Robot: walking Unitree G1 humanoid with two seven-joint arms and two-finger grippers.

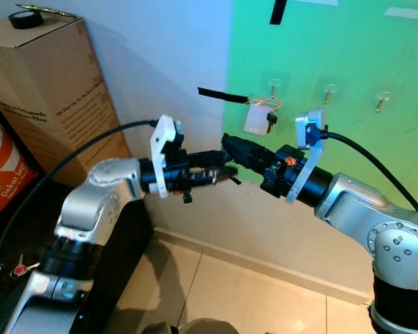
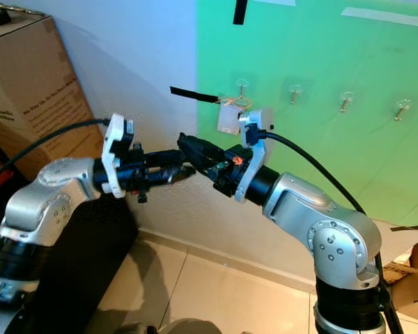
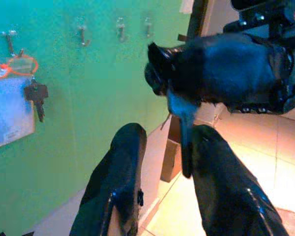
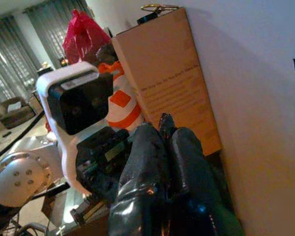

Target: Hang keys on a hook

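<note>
Two grippers meet tip to tip in front of the wall. The right gripper (image 1: 231, 145) has its fingers (image 4: 160, 162) pressed together with a thin dark key-like piece between them; the piece reaches into the gap of the left gripper (image 1: 225, 167), whose fingers (image 3: 119, 172) stand apart and empty, as the left wrist view shows. Beyond the fingers, on the green panel (image 1: 348, 139), the keys (image 3: 35, 96) hang from the first hook (image 1: 273, 86) of a row, together with an orange ring (image 3: 19, 64) and a pale rectangular tag (image 1: 255, 120); the neighbouring hooks (image 1: 329, 90) are bare. On this evidence the hanging step appears not yet complete.

Handling, as a judgement: the bunch is light, and its metal key is stiff and smooth, liable to slip under hard pads. The tag is flat and probably slightly flexible. The ring is the best hold for lifting on or off the hook, since it carries both pieces; pinching the tag's flat face is the easier alternative. The bunch swings freely if nudged.

A cardboard box (image 1: 52, 90) stands against the wall to the robot's left.
</note>
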